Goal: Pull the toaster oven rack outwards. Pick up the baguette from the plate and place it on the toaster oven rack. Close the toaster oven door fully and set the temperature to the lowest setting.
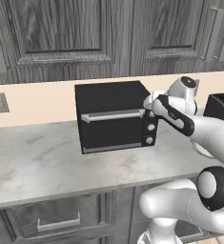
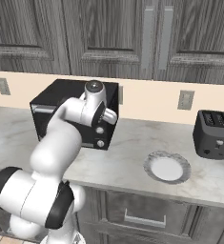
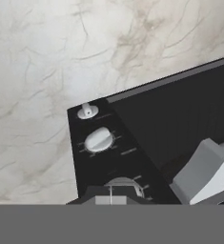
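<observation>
Standing on the marble counter [image 1: 32,157] against the wall, the oven [image 1: 108,95] has its door [image 1: 111,131] shut upright, the silver handle [image 1: 112,116] running across its top edge. Its knobs sit in a column down the right side of the front; the gripper [image 1: 150,106] is up at the top of that column, at the oven's upper right corner. In the hand view the top knob [image 3: 123,187] lies right at the fingertips, with the middle knob [image 3: 99,139] and lowest knob [image 3: 87,111] farther off. The jaws are clenched fully together; whether they press the knob I cannot tell. Off to the oven's right, well apart from the gripper, the plate [image 2: 167,167] lies on the counter, and beyond it stands a slot toaster [image 2: 213,134].
</observation>
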